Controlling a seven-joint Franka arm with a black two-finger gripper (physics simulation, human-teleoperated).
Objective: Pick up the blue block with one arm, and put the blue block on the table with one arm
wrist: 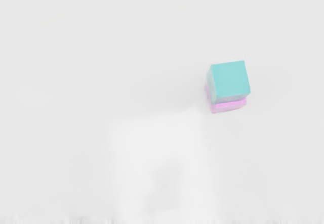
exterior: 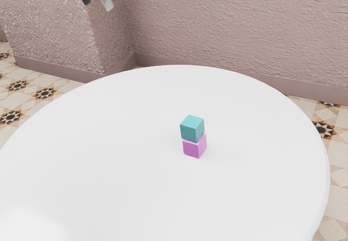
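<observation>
My gripper (exterior: 95,0) hangs high at the exterior view's upper left, its two fingers apart with nothing between them, well away from the blocks. The blue block (exterior: 192,128), teal in colour, rests on top of a pink-purple block (exterior: 194,146) near the middle of the round white table (exterior: 119,143). From above, in the wrist view, the blue block (wrist: 230,80) covers most of the pink block (wrist: 229,106), whose edge shows beside and below it.
The table's curved rim (exterior: 182,66) runs in front of a rough pinkish wall (exterior: 234,29). A wall corner (exterior: 60,29) juts out behind the gripper, above a patterned tile floor (exterior: 32,86).
</observation>
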